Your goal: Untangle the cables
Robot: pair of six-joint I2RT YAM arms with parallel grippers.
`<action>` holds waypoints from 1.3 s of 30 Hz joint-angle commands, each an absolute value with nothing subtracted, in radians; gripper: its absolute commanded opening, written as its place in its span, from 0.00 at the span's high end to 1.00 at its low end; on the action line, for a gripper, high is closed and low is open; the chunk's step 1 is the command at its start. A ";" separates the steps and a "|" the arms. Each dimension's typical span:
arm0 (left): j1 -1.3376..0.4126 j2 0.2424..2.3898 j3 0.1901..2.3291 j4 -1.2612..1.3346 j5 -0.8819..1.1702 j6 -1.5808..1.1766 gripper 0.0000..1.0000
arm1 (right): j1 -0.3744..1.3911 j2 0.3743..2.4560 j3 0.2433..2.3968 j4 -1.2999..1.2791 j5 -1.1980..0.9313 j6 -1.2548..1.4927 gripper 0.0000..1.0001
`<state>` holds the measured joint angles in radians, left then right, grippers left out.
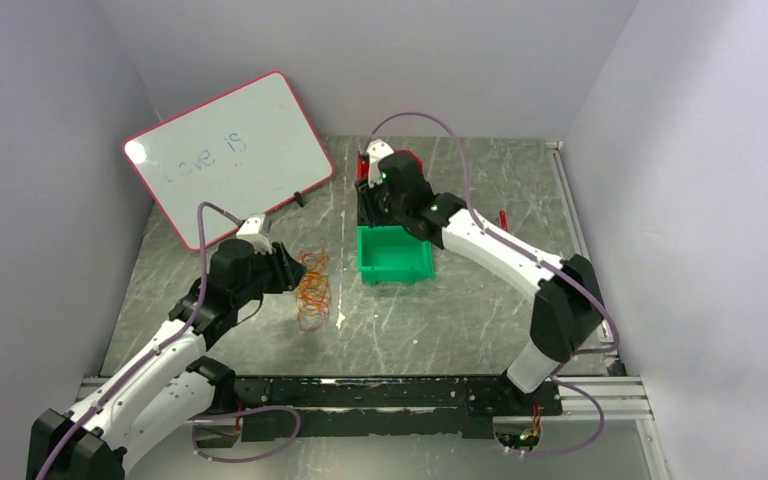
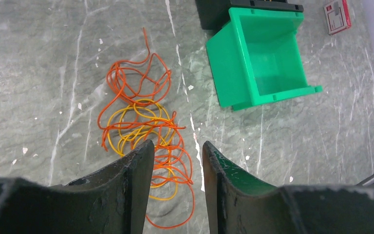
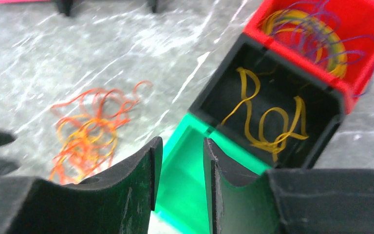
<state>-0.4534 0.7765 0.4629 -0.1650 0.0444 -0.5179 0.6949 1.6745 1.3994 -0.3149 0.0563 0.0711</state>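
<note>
Cables: orange-yellow tangle left of the green bin. My left gripper hangs over it, jaws spread, empty; my right gripper, likewise spread, hangs near that bin's far edge.

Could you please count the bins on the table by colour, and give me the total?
green bin: 1
black bin: 1
red bin: 1
Total: 3
</note>
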 commanded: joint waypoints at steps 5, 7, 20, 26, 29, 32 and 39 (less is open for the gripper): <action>-0.457 0.762 0.474 -0.212 -0.038 -0.602 0.52 | 0.789 1.520 1.143 -0.128 -0.010 0.333 0.60; -0.457 0.766 0.462 -0.205 -0.042 -0.606 0.51 | 0.808 1.501 1.094 -0.086 -0.024 0.383 0.60; -0.438 1.081 0.583 -0.212 -0.197 -0.549 0.51 | 0.837 1.428 1.015 -0.079 -0.075 0.393 0.60; -0.418 1.195 0.603 -0.152 -0.213 -0.524 0.50 | 0.839 1.383 0.980 -0.101 -0.075 0.373 0.59; -0.406 1.246 0.609 -0.126 -0.221 -0.511 0.50 | 0.839 1.363 0.972 -0.107 -0.079 0.371 0.59; -0.386 1.282 0.599 -0.066 -0.190 -0.495 0.51 | 0.839 1.349 0.957 -0.103 -0.086 0.373 0.59; -0.366 1.298 0.595 0.011 -0.157 -0.459 0.72 | 0.838 1.319 0.943 -0.105 -0.087 0.369 0.59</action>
